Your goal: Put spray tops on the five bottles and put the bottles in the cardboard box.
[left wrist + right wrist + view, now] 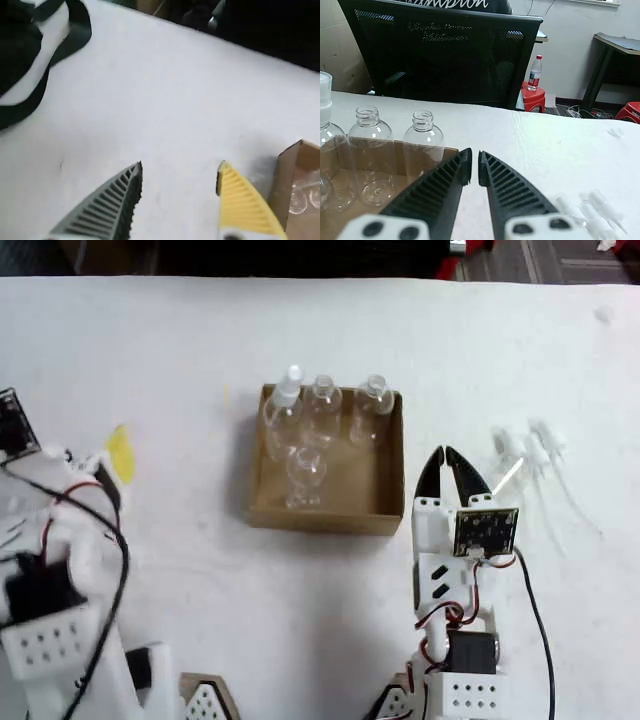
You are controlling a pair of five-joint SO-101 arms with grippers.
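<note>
cardboard box (325,519) — four bottles (322,410) inside, one spray-topped

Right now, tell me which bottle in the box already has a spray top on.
The bottle in the far left corner of the cardboard box: a white spray top caps it, while the other three bottles stand with open necks.

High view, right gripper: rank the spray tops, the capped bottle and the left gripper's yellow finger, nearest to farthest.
1. Spray tops, just right of the right gripper.
2. Capped bottle, in the back left corner of the box.
3. Yellow finger, far to the left, beyond the box.
</note>
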